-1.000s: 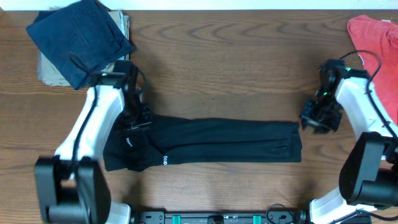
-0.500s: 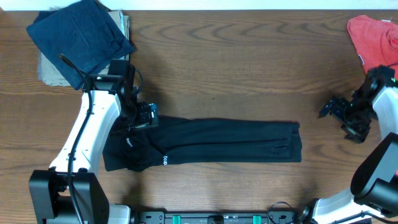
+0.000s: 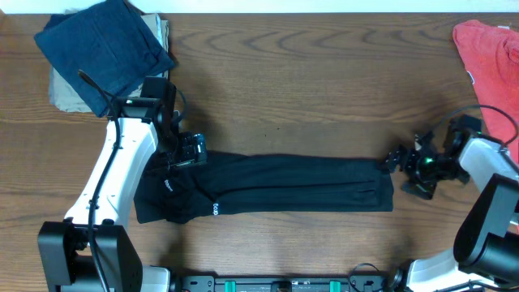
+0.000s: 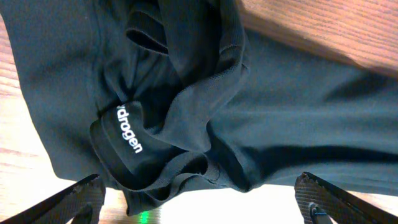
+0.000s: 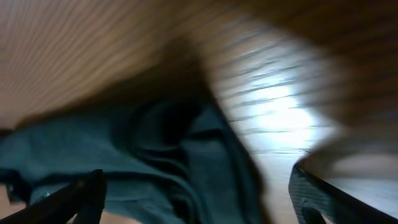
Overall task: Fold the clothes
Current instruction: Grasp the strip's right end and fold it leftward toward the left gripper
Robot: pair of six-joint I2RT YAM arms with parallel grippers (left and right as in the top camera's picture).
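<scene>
The clothes, a pair of black trousers, lie folded into a long strip across the middle of the table, with white lettering (image 3: 216, 209) near the left end. My left gripper (image 3: 190, 151) hovers open over the strip's upper left corner. In the left wrist view the bunched black cloth (image 4: 205, 106) with its lettering (image 4: 129, 128) lies under the left gripper (image 4: 202, 202), whose fingers stand wide apart. My right gripper (image 3: 399, 172) is open at the strip's right end. The blurred right wrist view shows the trousers' edge (image 5: 155, 155) beneath the right gripper (image 5: 199, 199).
A navy folded garment (image 3: 105, 49) lies on a tan cloth (image 3: 61, 85) at the back left corner. A red garment (image 3: 491, 57) lies at the back right. Bare wooden table (image 3: 308, 89) stretches behind the trousers.
Both grippers have opened. The left one rose slightly at the trousers' corner. The right arm swung out to the right, then came back to the trousers' right end.
</scene>
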